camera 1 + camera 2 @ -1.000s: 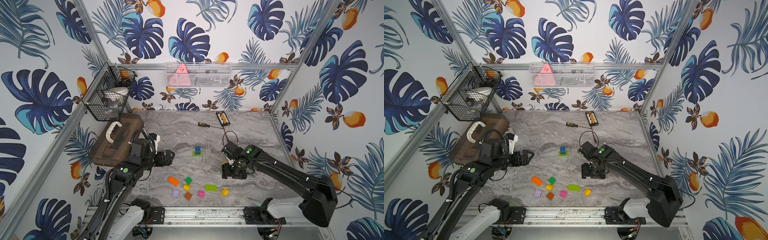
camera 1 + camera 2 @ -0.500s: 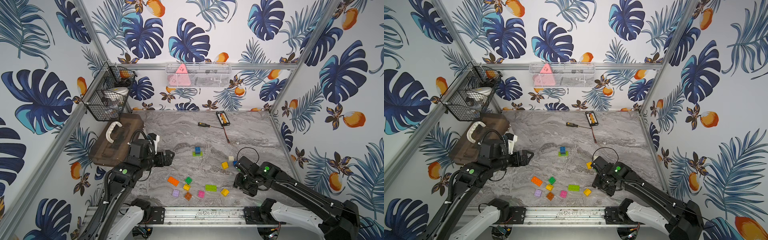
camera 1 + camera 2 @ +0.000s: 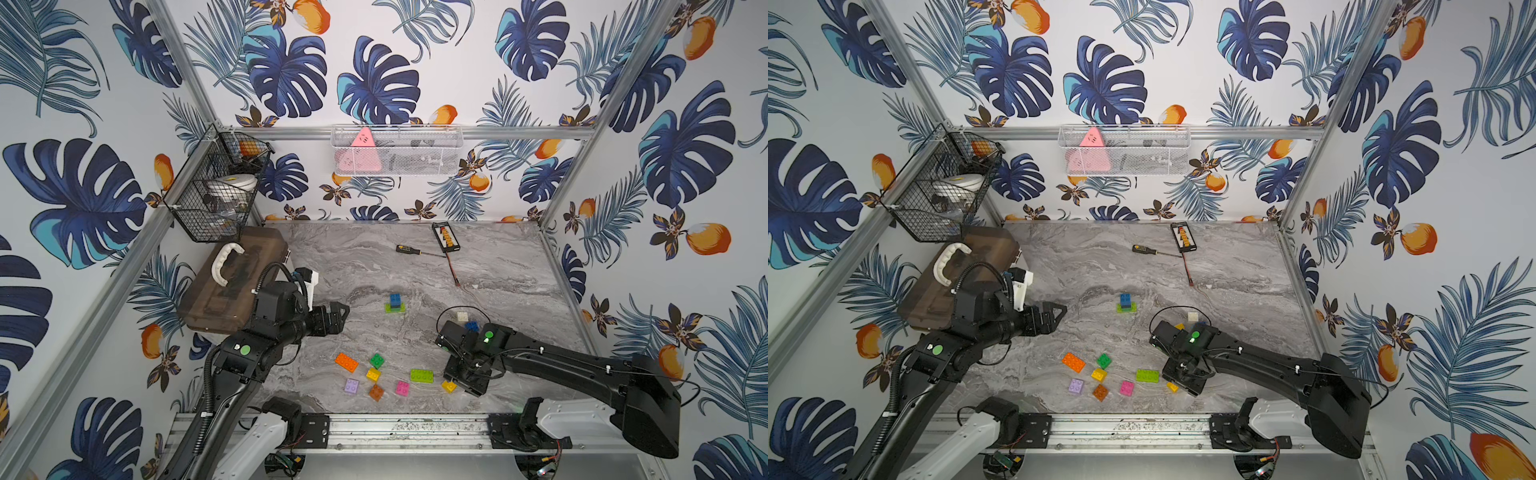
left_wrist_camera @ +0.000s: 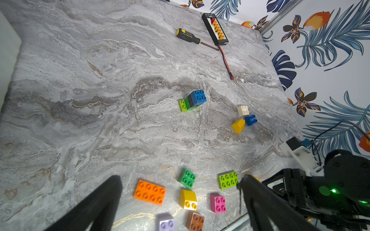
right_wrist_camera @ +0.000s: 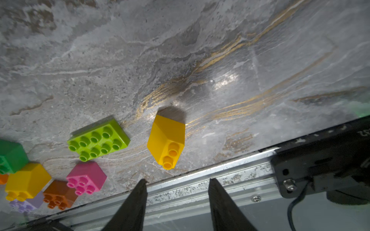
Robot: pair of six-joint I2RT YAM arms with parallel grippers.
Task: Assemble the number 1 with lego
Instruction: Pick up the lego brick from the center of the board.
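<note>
A small lego stack [image 3: 395, 302], blue on top of black and green layers, stands mid-table on a lime base. Loose lego lie near the front edge: an orange 2x4 [image 3: 346, 362], a green one [image 3: 377, 360], a pink one [image 3: 402, 388], a lime 2x4 [image 3: 422, 375] and a yellow brick [image 3: 449, 386]. White [image 4: 243, 110], blue [image 4: 250, 120] and yellow [image 4: 238, 125] bricks sit behind the right arm. My right gripper [image 5: 177, 183] is open and empty, hovering just short of the yellow brick [image 5: 166, 140]. My left gripper [image 3: 338, 316] hangs wide open above the table, left of the stack.
A brown case [image 3: 232, 286] lies at the left wall behind the left arm. A screwdriver [image 3: 407, 249] and a black connector board [image 3: 445, 237] with a cable lie at the back. The metal rail [image 3: 395, 428] runs along the front edge.
My right arm swung from mid-table to the front edge by the yellow brick, uncovering the white, blue and yellow bricks, and its jaws narrowed. The left arm stayed still.
</note>
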